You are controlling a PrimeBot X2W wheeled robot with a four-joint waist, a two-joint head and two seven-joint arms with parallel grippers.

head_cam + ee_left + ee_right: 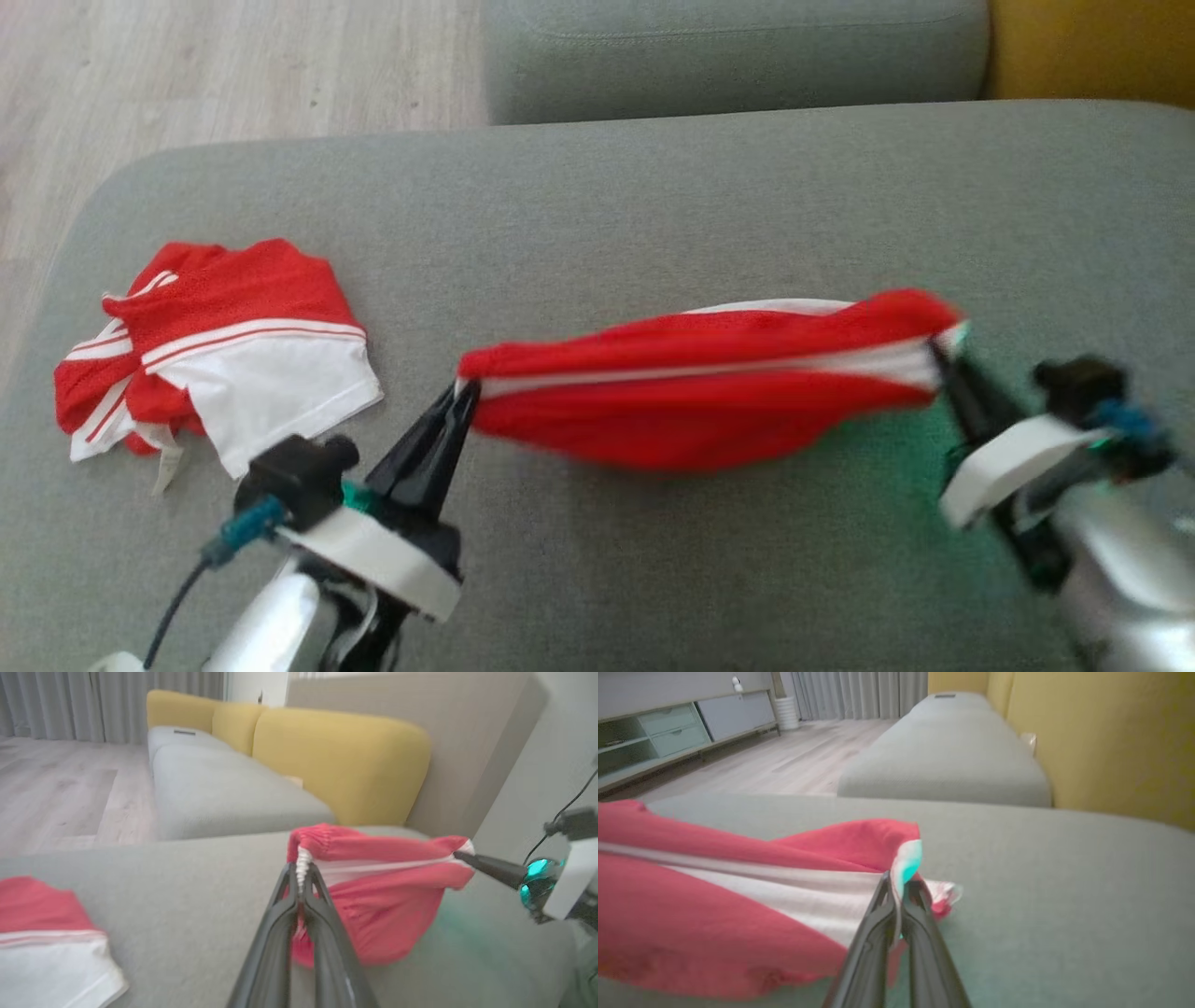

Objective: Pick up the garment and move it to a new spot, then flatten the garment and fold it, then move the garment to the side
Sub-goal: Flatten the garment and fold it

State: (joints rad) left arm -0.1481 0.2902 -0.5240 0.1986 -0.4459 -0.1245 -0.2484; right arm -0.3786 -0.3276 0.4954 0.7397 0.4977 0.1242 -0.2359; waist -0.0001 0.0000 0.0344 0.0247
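Note:
A red garment with a white band (709,392) hangs stretched between my two grippers, just above the grey sofa seat (653,205). My left gripper (462,390) is shut on its left end, and my right gripper (938,350) is shut on its right end. In the left wrist view the garment (387,896) sags below the pinched white band, held by the left gripper (301,870), with the right gripper (460,855) at its far corner. The right wrist view has the right gripper (896,886) clamped on the cloth's (738,896) corner.
A second red and white garment (224,355) lies crumpled on the seat's left end, close to my left arm. Wooden floor (187,75) lies past the seat's left edge. Another grey cushion (738,56) and a yellow backrest (1092,47) stand behind.

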